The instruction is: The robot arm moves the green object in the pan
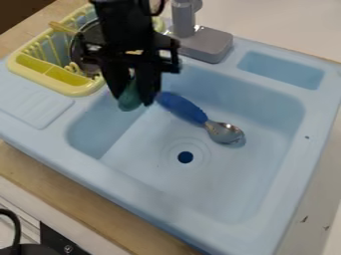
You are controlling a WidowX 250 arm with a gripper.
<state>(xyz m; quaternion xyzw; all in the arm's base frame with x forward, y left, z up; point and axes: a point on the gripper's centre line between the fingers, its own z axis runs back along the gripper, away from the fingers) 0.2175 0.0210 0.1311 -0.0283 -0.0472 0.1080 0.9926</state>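
Observation:
The black gripper [137,94] hangs over the sink's upper left corner, its fingers closed on a green object [130,100]. The object's rounded lower end sticks out between the fingertips; its upper part is hidden. Behind the gripper to the left, a dark-rimmed round pan [75,53] sits in the yellow dish rack, partly covered by the arm. The green object is to the right of the pan and apart from it.
A blue-handled spoon [183,108] lies in the light blue sink [220,182], right of the gripper. The yellow rack [80,90] stands at upper left; a grey faucet base [208,44] is behind.

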